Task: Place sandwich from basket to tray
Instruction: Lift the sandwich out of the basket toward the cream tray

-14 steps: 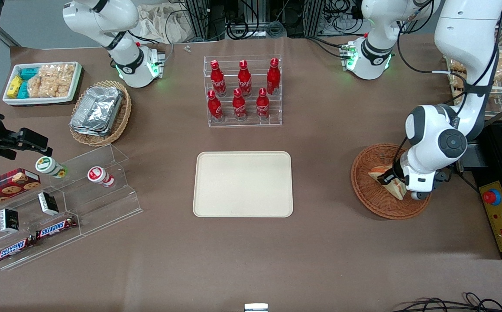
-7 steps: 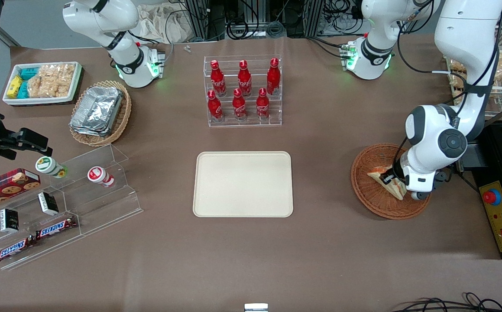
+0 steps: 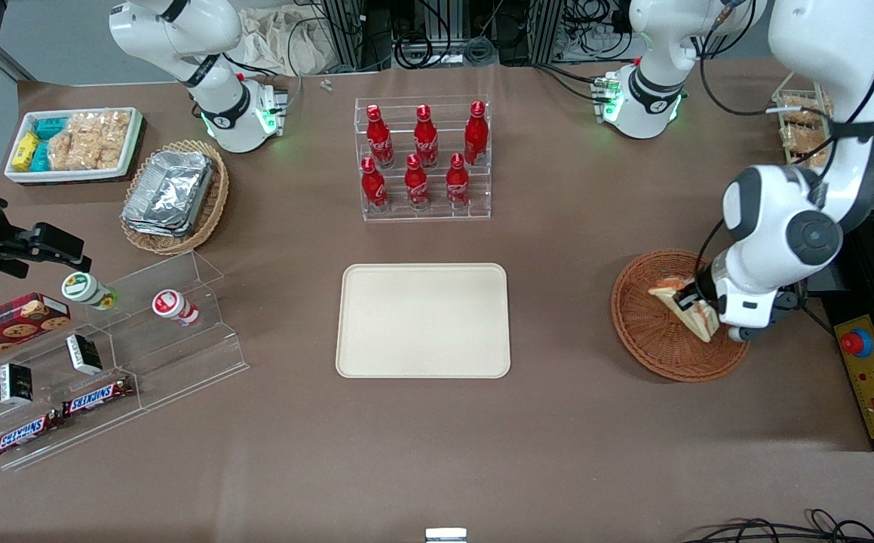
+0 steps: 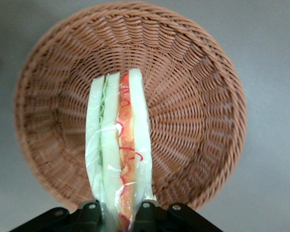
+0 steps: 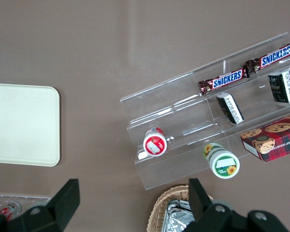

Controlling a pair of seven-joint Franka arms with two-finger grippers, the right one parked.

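Fingers (image 4: 89, 212) of left gripper (image 4: 117, 216) clamped on plastic-wrapped triangular white-bread sandwich (image 4: 117, 145), held edge-up above round reddish-brown wicker basket (image 4: 198, 121). Risk: slippery wrap, narrow pinch; could slip or swing en route to cream rectangular tray (image 3: 423, 320).

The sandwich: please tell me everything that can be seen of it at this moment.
The sandwich is a triangular wedge of pale white bread with green and red-orange filling layers on its edge, in clear glossy wrap. It stands on edge, pinched at one end by the jaws of the gripper, above the round reddish-brown wicker basket. The front view does not show whether it touches the weave.
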